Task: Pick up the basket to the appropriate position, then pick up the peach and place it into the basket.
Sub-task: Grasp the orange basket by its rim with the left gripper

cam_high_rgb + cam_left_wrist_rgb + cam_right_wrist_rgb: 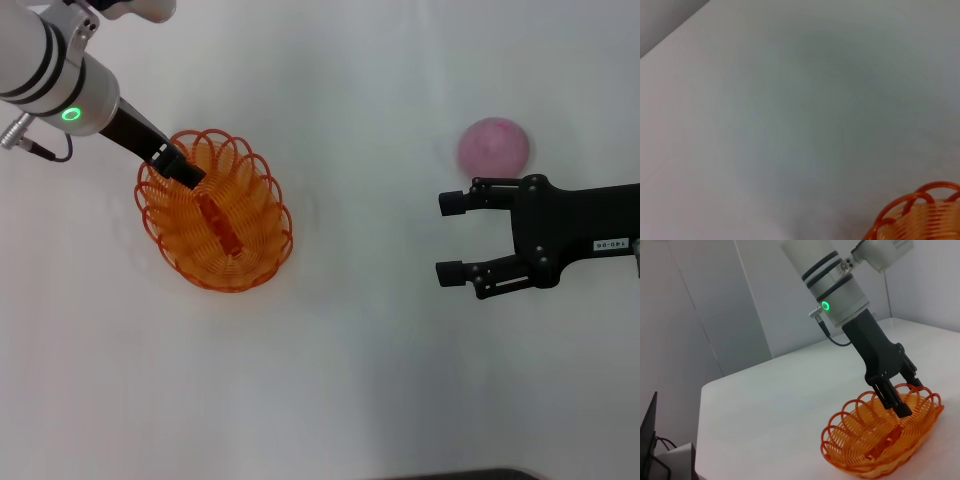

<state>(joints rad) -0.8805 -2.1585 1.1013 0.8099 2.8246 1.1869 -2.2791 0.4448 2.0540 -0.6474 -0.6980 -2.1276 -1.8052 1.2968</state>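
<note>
While the basket lies on the white table at the left of the scene, its oval runs on a diagonal, the long axis going from far-left to near-right, and the flat orange strip on its floor follows the same line. The left gripper reaches down from the far left and has its fingers at the basket's far-left rim; the fingers are open and straddle the scalloped loops there, one inside the basket and one outside, not clamped on the rim, though the exact contact is hard to make out.

The peach sits on the table at the far right, well apart from the basket. The right gripper hovers just on the near side of it, pointing left toward the middle of the table, its two fingers spread wide with nothing between them.

The right wrist view shows what the head view does not: the left gripper from the side, one dark finger dipping into the basket and the other beyond the rim, and the grey wall behind the table. The left wrist view catches only a few orange loops of the basket at one corner, with bare table beyond.
</note>
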